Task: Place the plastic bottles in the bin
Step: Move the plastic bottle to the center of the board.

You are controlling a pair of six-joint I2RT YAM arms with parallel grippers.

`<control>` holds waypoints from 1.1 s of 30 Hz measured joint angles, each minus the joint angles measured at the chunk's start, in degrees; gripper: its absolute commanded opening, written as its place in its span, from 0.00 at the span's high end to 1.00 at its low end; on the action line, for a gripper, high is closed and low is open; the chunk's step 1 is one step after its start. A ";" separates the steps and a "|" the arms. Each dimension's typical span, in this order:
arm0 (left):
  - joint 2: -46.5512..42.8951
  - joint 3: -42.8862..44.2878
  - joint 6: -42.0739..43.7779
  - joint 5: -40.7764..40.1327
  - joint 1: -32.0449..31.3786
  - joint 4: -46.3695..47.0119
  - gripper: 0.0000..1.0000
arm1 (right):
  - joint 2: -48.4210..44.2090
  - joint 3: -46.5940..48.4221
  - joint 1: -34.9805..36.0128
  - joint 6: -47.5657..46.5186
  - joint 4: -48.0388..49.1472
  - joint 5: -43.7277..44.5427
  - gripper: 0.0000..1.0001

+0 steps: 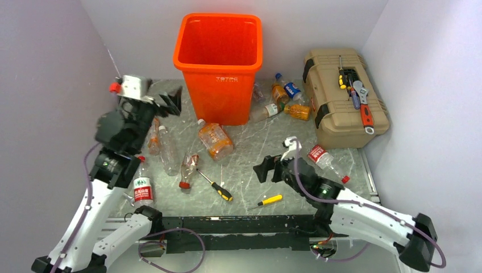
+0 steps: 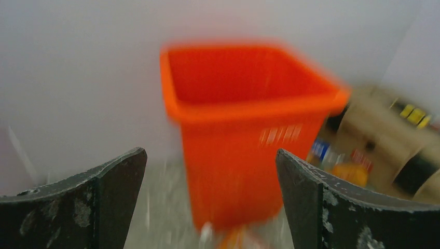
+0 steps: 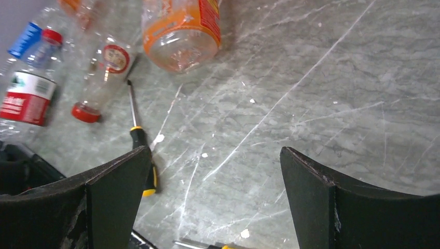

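Blurred orange bin (image 2: 244,119) dead centre, left gripper (image 2: 210,153) jaws spread wide either side, bottles (image 2: 340,166) and tan toolbox (image 2: 384,129) smeared at right.

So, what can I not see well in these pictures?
Top view: the bin's near wall hides its floor, so its contents are unknown.
Left wrist view: motion blur makes the bin's white lettering unreadable.
Right wrist view: the top edge cuts off the orange bottle; the left edge cuts a red-labelled bottle.
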 measured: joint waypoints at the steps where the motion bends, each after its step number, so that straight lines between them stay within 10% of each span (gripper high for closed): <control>1: -0.79 -3.34 -1.51 -1.68 0.00 -1.97 0.01 | 3.43 0.79 0.00 -0.61 0.79 0.13 0.00; 8: -1.14 -20.59 -12.31 -2.69 0.00 -15.72 0.03 | 25.68 10.73 -2.34 -1.79 7.82 -2.36 0.01; 15: 0.61 -19.76 -20.20 2.67 0.00 -19.58 0.02 | 43.67 18.62 -13.77 3.08 18.29 -15.30 0.03; 33: 4.61 -22.36 -27.71 10.01 0.00 -20.59 0.03 | 71.34 36.94 -14.25 3.93 23.65 -27.61 0.28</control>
